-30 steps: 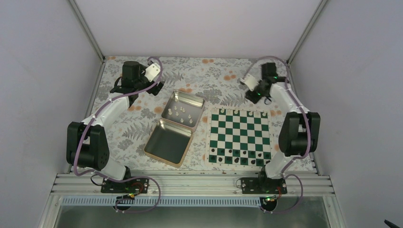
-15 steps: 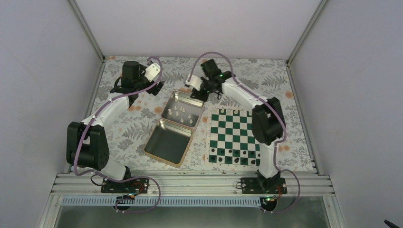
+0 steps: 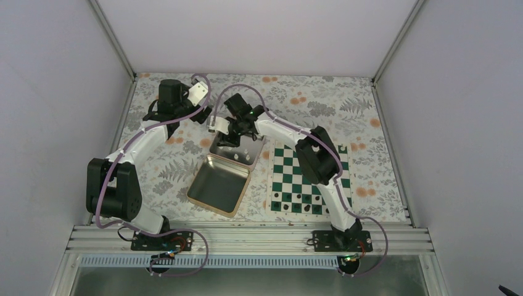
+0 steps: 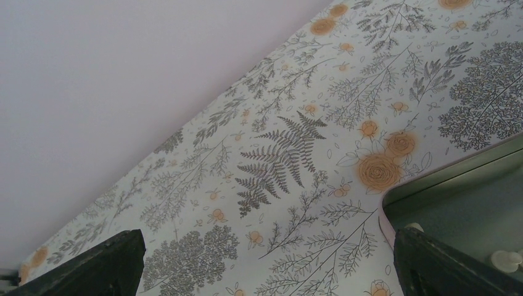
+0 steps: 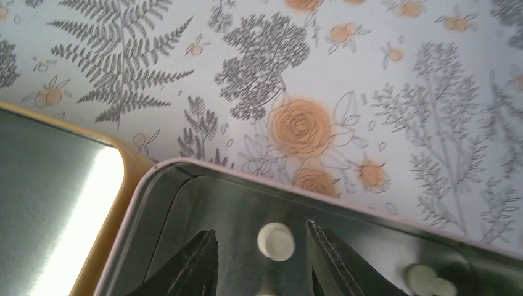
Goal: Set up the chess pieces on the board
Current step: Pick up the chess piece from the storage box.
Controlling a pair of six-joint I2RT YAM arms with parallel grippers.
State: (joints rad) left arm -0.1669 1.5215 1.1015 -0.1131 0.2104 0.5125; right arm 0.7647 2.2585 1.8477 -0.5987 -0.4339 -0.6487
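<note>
The green and white board (image 3: 308,185) lies at the right, its far part hidden by my right arm. Small dark pieces (image 3: 308,208) line its near row. Several cream chess pieces (image 3: 239,150) lie in the far half of an open silver tin (image 3: 217,147). My right gripper (image 3: 236,134) hangs over that half. In the right wrist view it (image 5: 260,230) is open, with one cream piece (image 5: 276,240) between its fingers, untouched. My left gripper (image 3: 201,115) is open and empty over the tablecloth beside the tin's far left corner; it also shows in the left wrist view (image 4: 265,233).
The tin's other half (image 3: 210,200) lies open toward me, nothing in it. The tin's corner (image 4: 395,196) and a cream piece (image 4: 506,259) show at the right of the left wrist view. The flowered tablecloth (image 3: 370,117) covers the table; walls close it in.
My right arm has swung left from the board's far right corner to above the tin's far half. The left arm has not moved.
</note>
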